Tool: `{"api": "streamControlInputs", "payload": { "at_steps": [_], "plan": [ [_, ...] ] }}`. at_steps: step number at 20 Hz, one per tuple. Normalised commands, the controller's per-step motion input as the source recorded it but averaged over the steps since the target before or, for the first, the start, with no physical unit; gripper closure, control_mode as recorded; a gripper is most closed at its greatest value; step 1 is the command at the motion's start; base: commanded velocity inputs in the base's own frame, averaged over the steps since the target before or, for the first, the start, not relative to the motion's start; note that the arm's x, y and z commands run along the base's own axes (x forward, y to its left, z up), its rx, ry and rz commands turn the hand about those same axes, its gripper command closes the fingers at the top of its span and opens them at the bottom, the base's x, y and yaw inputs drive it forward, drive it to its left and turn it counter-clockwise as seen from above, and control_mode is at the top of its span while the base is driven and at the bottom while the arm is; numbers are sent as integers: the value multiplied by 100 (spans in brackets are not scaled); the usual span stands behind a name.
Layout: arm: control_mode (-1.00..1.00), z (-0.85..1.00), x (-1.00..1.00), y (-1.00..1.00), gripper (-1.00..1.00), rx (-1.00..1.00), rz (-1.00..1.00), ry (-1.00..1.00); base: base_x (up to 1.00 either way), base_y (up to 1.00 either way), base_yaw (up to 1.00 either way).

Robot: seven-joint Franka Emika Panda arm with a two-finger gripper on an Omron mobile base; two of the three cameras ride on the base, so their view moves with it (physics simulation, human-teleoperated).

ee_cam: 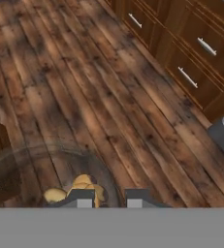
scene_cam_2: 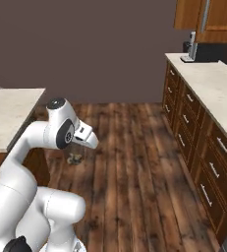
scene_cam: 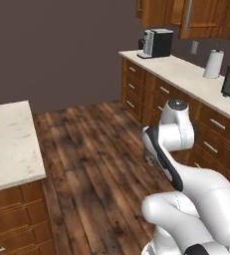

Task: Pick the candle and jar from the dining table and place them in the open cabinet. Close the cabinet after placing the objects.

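Dining table (scene_cam: 9, 139) at left; cabinet (scene_cam: 201, 17) above the counter (scene_cam: 186, 74) — coffee machine (scene_cam: 156, 43), perhaps, on it.

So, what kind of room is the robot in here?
Most likely a home kitchen: a coffee machine and a paper-towel roll stand on a stone counter with wooden drawers, and wall cabinets hang above.
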Motion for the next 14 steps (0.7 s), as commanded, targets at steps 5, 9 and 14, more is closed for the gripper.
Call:
{"api": "streamControlInputs", "payload": {
  "at_steps": [5,9,14],
  "plan": [
    [100,0,0,0,100,0,0,0,100,-37,-17],
    [100,0,0,0,100,0,0,0,100,-5,-15],
    [100,0,0,0,100,0,0,0,100,-2,-14]
  ]
}}
